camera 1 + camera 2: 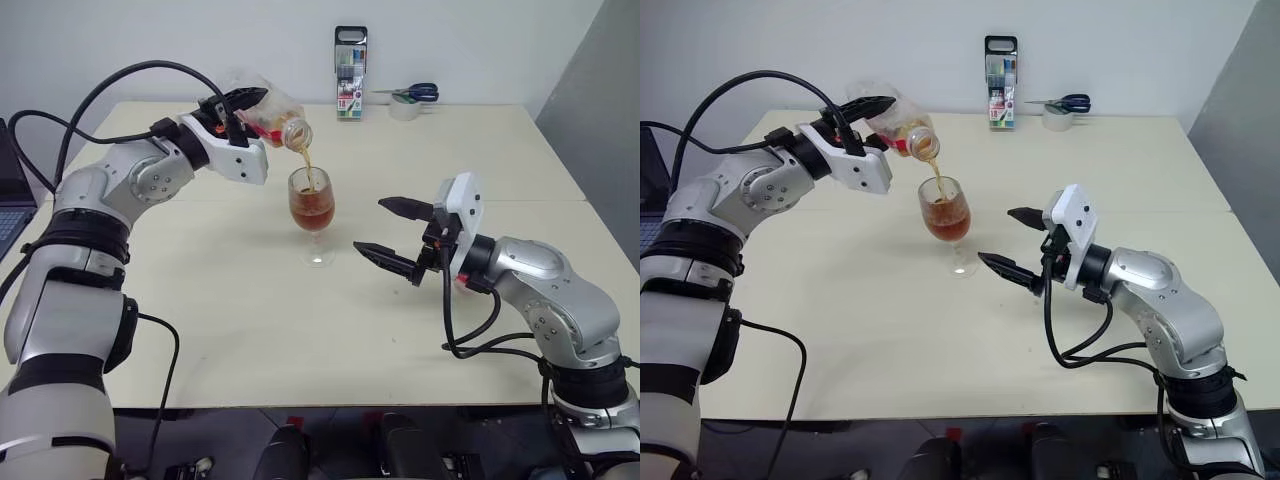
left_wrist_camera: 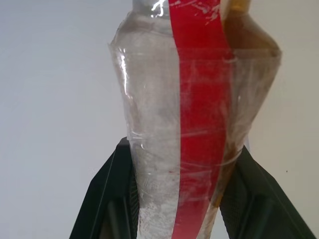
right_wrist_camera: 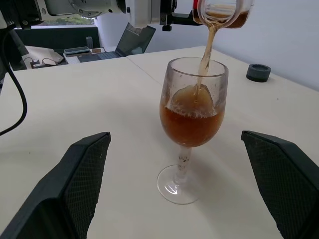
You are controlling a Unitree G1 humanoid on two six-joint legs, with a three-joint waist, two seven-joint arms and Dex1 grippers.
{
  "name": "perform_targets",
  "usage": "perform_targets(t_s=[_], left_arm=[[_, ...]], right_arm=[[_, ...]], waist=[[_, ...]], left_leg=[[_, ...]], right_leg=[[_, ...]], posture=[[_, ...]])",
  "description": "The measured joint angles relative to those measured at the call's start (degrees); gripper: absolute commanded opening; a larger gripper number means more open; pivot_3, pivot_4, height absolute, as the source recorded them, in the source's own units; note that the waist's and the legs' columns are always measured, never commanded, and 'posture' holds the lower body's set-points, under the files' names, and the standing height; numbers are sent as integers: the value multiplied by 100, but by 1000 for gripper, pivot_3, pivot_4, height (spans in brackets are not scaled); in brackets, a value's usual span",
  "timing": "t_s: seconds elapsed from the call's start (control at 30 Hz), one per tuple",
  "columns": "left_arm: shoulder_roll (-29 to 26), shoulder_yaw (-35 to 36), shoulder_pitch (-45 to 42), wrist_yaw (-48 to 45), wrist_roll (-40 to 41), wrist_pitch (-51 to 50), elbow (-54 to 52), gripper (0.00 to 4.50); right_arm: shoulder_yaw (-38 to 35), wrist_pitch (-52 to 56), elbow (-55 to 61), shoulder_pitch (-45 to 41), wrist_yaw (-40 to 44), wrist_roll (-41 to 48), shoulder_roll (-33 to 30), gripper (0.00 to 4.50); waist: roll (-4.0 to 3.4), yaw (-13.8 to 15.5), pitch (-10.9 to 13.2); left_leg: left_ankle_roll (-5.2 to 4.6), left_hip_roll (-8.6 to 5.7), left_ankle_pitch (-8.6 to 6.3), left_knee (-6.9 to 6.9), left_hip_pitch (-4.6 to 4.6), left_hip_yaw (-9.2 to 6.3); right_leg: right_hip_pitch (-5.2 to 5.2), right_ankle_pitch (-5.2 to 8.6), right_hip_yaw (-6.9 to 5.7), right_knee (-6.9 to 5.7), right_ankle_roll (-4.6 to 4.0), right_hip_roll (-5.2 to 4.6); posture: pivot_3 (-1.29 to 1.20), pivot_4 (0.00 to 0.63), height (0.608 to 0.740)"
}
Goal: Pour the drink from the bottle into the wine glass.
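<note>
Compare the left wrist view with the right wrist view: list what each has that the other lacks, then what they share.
Left wrist alone: the left gripper with its jaws clamped on the bottle's crushed body, and the red label strip running along it.

Right wrist alone: the right gripper, jaws wide apart either side of the wine glass and clear of it, the drink filling about half the bowl, the stream falling from the bottle mouth, a laptop and a dark bottle cap behind.

Both: the bottle and the table.
</note>
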State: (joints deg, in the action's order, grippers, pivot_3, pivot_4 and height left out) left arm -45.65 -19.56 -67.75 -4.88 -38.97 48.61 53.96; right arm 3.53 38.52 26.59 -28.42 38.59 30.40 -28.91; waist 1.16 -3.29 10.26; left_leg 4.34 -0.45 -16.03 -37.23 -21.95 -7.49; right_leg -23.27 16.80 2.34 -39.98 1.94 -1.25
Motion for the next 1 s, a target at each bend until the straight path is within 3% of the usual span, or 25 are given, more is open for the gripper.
perform_targets(t_s=[0.4, 0.6, 0.83, 1.0], left_arm=[[324, 543, 824, -1187, 1406, -981, -900, 1688], [841, 1172, 1539, -1955, 2697, -2511, -1855, 1688], [1383, 2429, 2606, -2034, 4273, -5010, -3418, 1688], [1686, 3230, 3611, -1758, 5114, -6215, -4115, 1688]], right_arm=[[61, -239, 23, -39, -16, -3, 367, 4500], [116, -247, 82, -136, -101, 11, 558, 4500], [439, 57, 264, -192, -114, -5, 442, 4500], [919, 410, 280, -366, -335, -271, 440, 4500]], waist=[[0, -5, 0], [-1, -16, 0], [-3, -17, -2], [-2, -29, -2]], left_leg=[[5, 1, 2, -9, -4, -4], [7, 2, 3, -39, -14, -7], [1, 2, 0, -60, -14, -9], [2, 4, 0, -61, -11, -13]], right_leg=[[0, 0, -1, -2, 0, 0], [0, 0, -2, -8, 0, 2], [1, 0, 2, -22, 0, 1], [2, 0, 0, -25, 0, 1]], posture=[[0, 150, 740], [0, 150, 740], [0, 150, 740], [0, 150, 740]])
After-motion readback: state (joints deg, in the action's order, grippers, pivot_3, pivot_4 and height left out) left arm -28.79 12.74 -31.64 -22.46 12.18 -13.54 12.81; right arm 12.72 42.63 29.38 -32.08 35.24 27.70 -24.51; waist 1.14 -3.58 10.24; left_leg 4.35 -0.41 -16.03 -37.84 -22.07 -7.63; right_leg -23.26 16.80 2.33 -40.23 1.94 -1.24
